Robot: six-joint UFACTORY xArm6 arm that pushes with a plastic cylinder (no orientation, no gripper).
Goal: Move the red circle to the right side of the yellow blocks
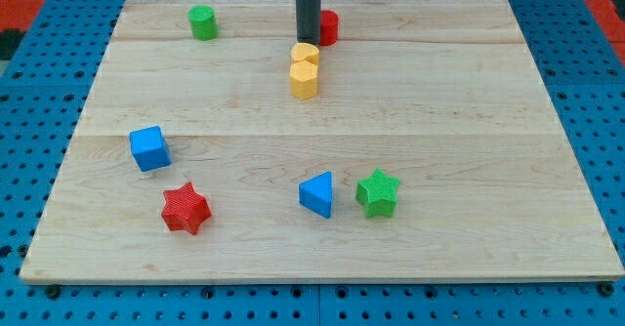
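The red circle (328,26) sits near the view's top, partly hidden behind my dark rod. Two yellow blocks stand touching just below it: a yellow heart-like block (306,55) and a yellow hexagon (304,80) under it. My tip (309,40) is down just left of the red circle and right above the upper yellow block, close to both. The red circle lies up and to the right of the yellow blocks.
A green circle (202,21) is at the top left. A blue cube (149,148) and a red star (185,209) are at the lower left. A blue triangle (317,193) and a green star (377,192) are at the lower middle. The wooden board (488,121) rests on a blue pegboard.
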